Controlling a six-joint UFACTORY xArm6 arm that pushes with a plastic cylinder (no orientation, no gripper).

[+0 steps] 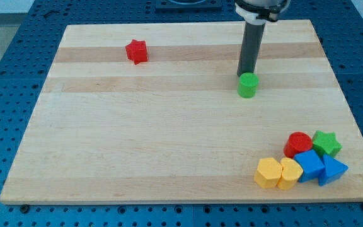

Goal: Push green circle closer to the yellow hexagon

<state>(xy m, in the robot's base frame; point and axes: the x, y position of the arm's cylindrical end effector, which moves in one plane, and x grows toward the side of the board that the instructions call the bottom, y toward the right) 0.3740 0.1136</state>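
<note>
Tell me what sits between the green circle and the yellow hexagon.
Nothing: in the camera view only bare board lies between the green circle and the yellow hexagon. My tip sits right behind the circle, on its top side.

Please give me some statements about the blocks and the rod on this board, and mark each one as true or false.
1. My tip is just behind the green circle, on its top side in the view. True.
2. The green circle touches the yellow hexagon. False: they are far apart; the hexagon lies at the view's bottom right.
3. The red star stands alone at the view's upper left. True.
4. The green star lies beside the red star. False: it is in the bottom-right cluster.
</note>
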